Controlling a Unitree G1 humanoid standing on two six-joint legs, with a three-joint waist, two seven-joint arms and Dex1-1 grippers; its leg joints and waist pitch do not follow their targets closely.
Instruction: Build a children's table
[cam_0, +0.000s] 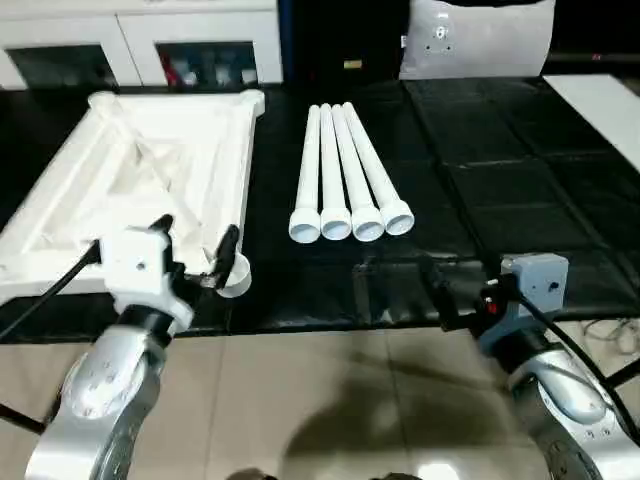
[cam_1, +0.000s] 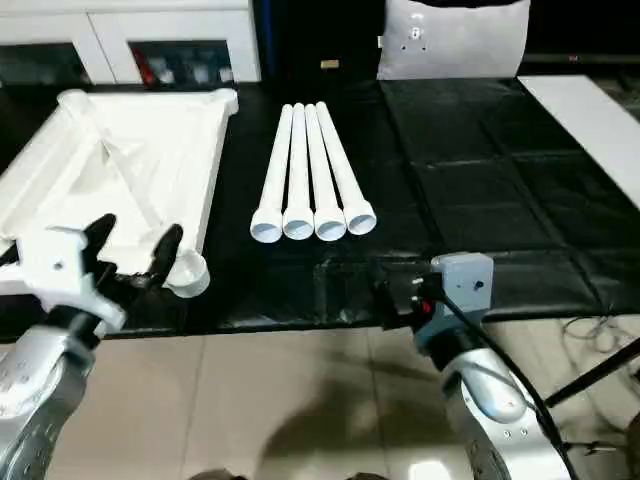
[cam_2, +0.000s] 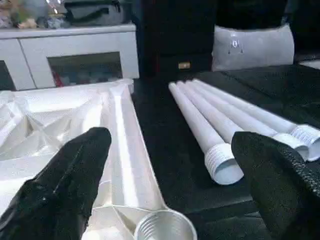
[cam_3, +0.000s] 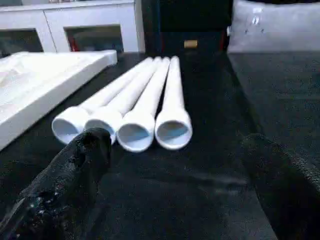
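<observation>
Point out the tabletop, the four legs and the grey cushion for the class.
tabletop (cam_0: 60, 215): left eye view, on its near left rim.
legs (cam_0: 345, 170): left eye view, mid-length of the bundle.
cushion (cam_1: 455, 40): right eye view, centre of its front face.

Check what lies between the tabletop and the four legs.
Nothing: a bare strip of black mat separates the tabletop from the legs, seen in both eye views.
</observation>
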